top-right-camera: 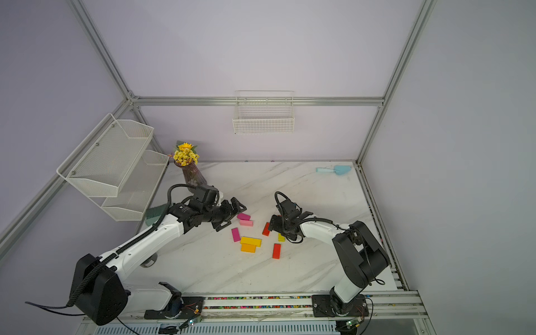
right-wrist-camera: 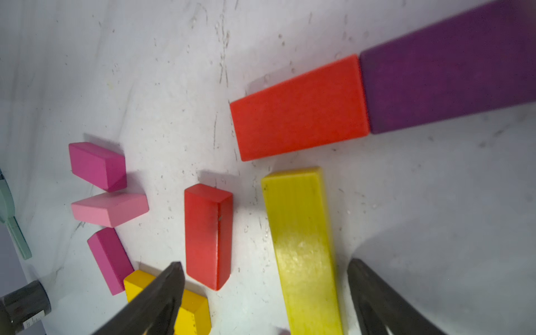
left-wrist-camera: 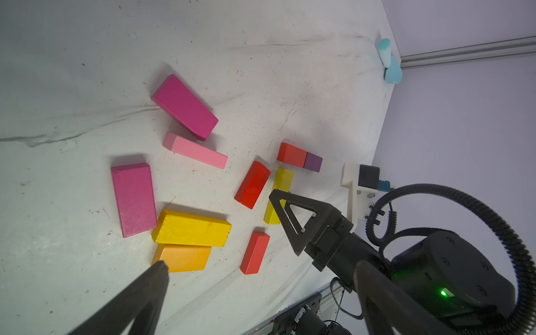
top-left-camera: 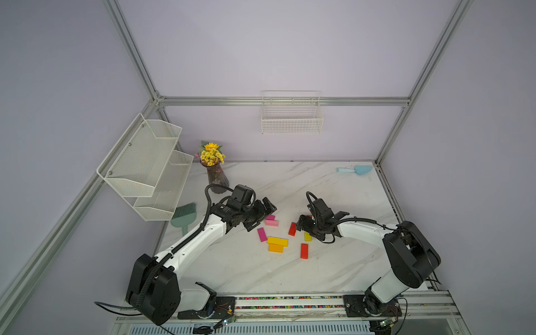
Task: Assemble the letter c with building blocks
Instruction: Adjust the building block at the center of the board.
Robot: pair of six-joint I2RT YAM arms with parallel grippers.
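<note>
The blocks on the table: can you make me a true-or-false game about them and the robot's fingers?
1. The purple block touches a red block end to end. True.
2. The right fingers grip a red block. False: they are open and hold nothing; a yellow block lies under the gap between them.
3. The blue scoop lies among the blocks. False: it lies alone near the far corner of the table.
4. There are two magenta blocks. True.
5. The left fingers are open and empty. True.
</note>
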